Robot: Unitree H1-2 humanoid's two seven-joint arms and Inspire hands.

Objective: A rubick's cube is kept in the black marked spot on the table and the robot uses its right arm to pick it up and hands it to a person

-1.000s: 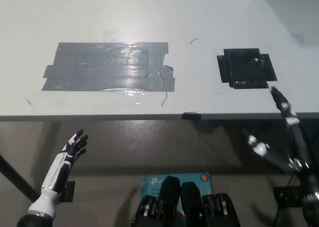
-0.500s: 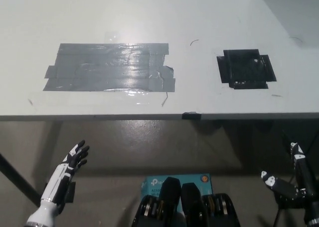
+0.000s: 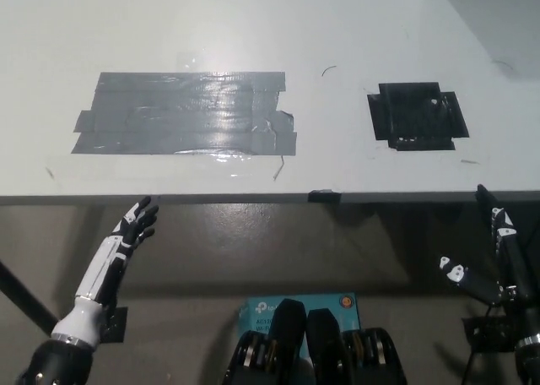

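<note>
Your black right hand [image 3: 498, 262], fingers spread and empty, sits below the white table's [image 3: 337, 30] edge; the square black tape mark [image 3: 417, 116], cube-less, lies ahead, slightly left.

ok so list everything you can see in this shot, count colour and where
white flat table: one, white, fills the upper half of the view
grey duct-tape patch: one, grey and shiny, left-centre of the table
black square tape mark: one, black, right side of the table, nothing on it
teal cardboard box: one, teal, on the floor at bottom centre
left hand: one, white with dark fingers spread, below the table edge at lower left
right hand: one, black, fingers apart, below the table edge at lower right
</note>
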